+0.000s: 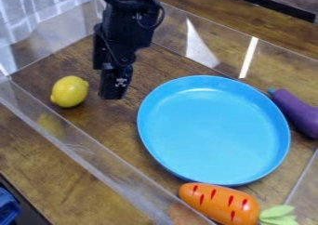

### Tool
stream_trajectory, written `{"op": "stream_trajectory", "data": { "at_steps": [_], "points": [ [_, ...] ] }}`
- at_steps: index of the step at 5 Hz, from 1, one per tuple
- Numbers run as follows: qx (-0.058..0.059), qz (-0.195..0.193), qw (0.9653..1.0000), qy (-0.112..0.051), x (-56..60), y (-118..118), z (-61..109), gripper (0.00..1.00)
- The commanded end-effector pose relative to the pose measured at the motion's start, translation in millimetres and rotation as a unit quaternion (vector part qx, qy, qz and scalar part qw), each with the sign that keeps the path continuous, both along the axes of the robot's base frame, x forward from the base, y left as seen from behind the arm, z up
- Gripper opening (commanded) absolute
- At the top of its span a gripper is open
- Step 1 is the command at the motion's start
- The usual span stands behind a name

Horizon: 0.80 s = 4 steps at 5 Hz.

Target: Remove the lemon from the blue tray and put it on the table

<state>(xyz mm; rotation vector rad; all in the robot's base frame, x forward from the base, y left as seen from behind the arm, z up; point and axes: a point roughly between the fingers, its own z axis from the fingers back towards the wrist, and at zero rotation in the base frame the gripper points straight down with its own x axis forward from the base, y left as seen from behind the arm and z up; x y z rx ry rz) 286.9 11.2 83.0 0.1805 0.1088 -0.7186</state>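
The yellow lemon (pixel 70 91) lies on the dark wood table (pixel 112 136), left of the blue tray (pixel 214 128) and clear of its rim. The tray holds nothing. My black gripper (pixel 114 82) hangs tip-down just right of the lemon, between it and the tray, not touching either. Its fingers stand slightly parted with nothing between them.
An orange carrot (pixel 220 203) lies at the front right, below the tray. A purple eggplant (pixel 298 112) rests at the right edge. Clear acrylic walls (pixel 74 150) border the table at the front left and along the back.
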Motion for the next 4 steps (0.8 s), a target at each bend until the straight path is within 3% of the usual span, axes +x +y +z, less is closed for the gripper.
{"op": "stream_trajectory", "data": {
  "at_steps": [1, 3, 4],
  "points": [
    [0.002, 0.014, 0.9993, -0.035, 1.8, 0.7, 17.6, 1.00],
    [0.003, -0.020, 0.9992, -0.035, 11.3, 13.5, 15.1, 1.00],
    [0.003, -0.045, 0.9983, -0.035, 7.2, 15.9, 14.4, 1.00]
  ]
}}
